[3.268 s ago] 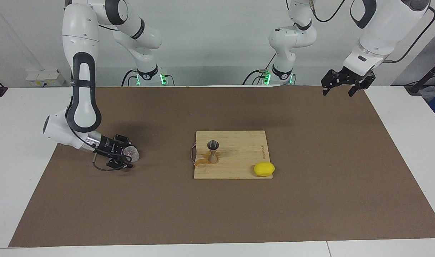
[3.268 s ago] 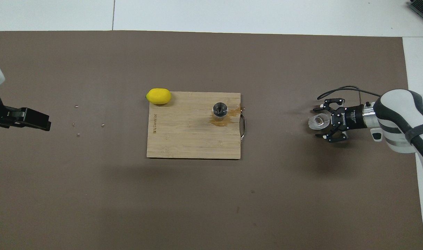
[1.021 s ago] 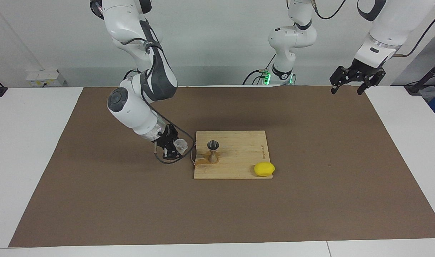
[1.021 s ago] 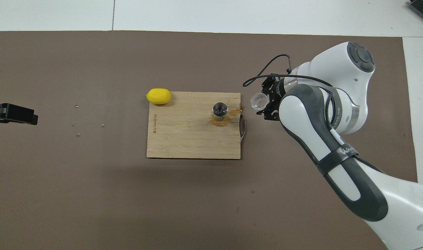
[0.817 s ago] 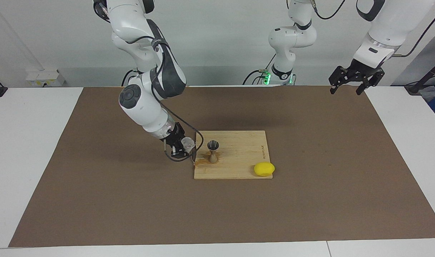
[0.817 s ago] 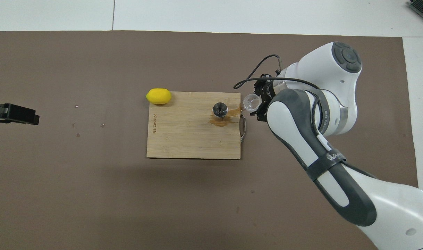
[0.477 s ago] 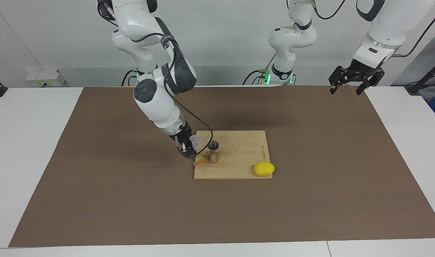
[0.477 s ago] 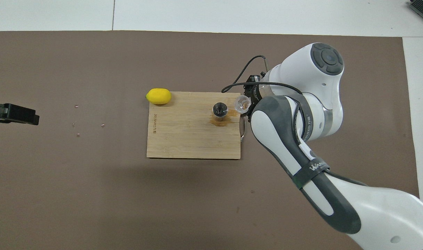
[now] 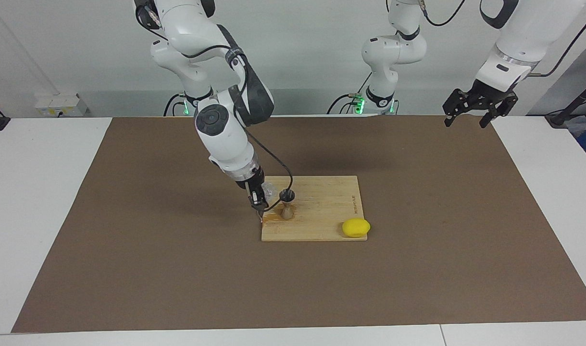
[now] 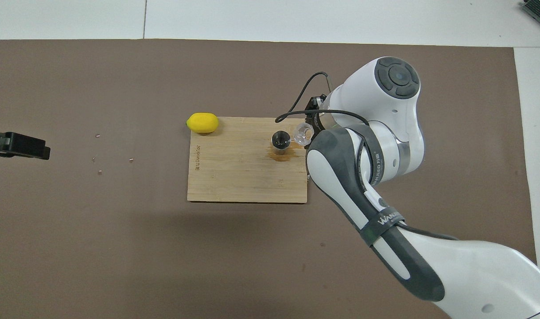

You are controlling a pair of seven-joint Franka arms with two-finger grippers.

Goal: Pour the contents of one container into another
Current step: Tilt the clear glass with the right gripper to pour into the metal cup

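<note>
Two robot arms share a brown-matted table: the right gripper [image 9: 261, 196] is clamped on a small clear ribbed cup [image 9: 269, 194], holding it in the air just beside the rim of a silver jigger [image 9: 287, 203] that stands upright on a wooden cutting board [image 9: 321, 218]. The left gripper [image 9: 470, 108] waits with fingers apart over the mat's edge at its own end. To pour well, the cup's lip likely needs centring over the jigger's narrow mouth, then a slow tilt without nudging it; an orange stain [image 10: 296, 144] already marks the board.

Lemon [image 9: 355, 227] on wooden board [image 9: 321, 211]
</note>
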